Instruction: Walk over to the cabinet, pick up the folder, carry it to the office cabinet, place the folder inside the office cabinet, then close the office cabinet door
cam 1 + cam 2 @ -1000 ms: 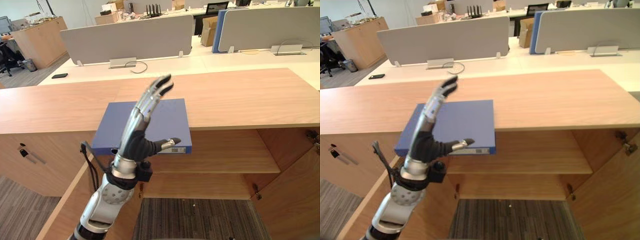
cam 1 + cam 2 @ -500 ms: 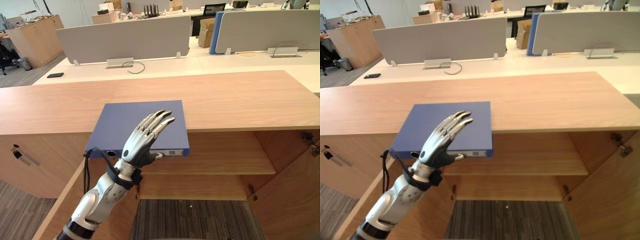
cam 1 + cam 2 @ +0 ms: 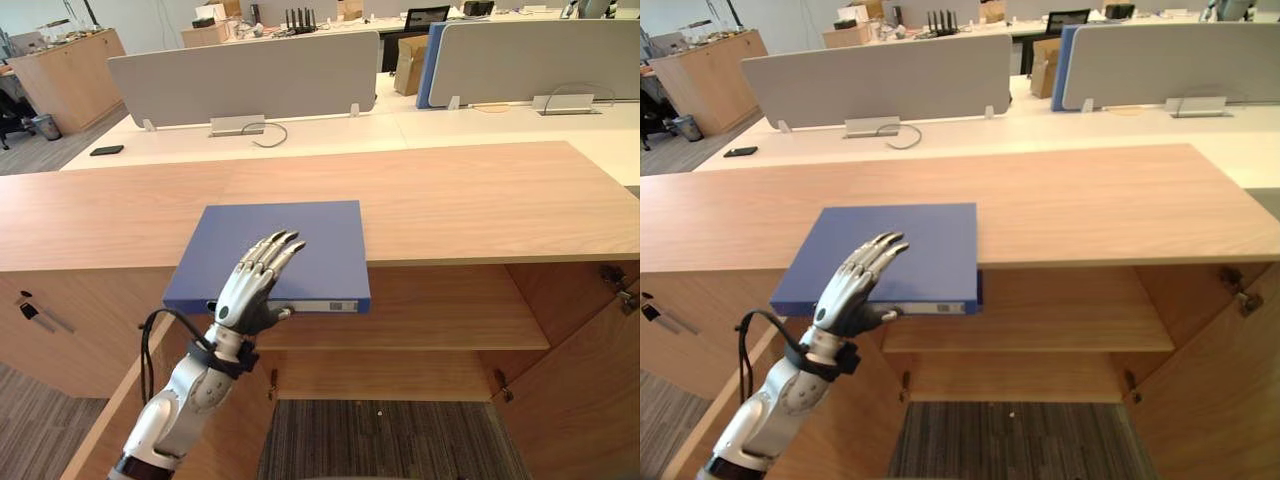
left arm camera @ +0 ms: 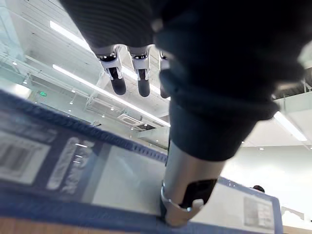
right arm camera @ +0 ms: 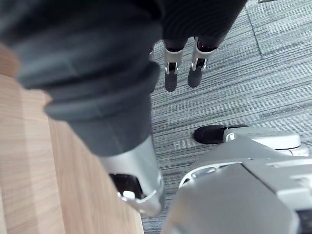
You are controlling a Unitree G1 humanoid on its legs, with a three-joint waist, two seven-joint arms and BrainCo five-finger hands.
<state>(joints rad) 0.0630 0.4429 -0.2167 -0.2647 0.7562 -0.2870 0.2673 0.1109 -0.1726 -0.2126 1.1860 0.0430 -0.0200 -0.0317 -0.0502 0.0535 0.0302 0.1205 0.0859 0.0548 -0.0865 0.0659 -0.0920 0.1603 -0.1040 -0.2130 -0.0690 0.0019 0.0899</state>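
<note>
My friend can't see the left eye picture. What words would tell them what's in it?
The robot's left hand, fingers straight, reaches over the near edge of a flat blue folder lying on a long wooden cabinet top. The folder's front edge sticks out past the top, above the wooden shelf of the open cabinet. Grey desk dividers stand behind.

This is an open-plan office. Beyond the long wooden cabinet (image 3: 470, 195) in the near ground stand rows of white desks (image 3: 340, 128) with grey partition screens (image 3: 245, 85). A monitor (image 3: 432, 16) and a cardboard box (image 3: 410, 62) sit farther back. A black office chair (image 3: 12, 105) stands far left, and grey carpet (image 3: 390, 440) covers the floor.
</note>
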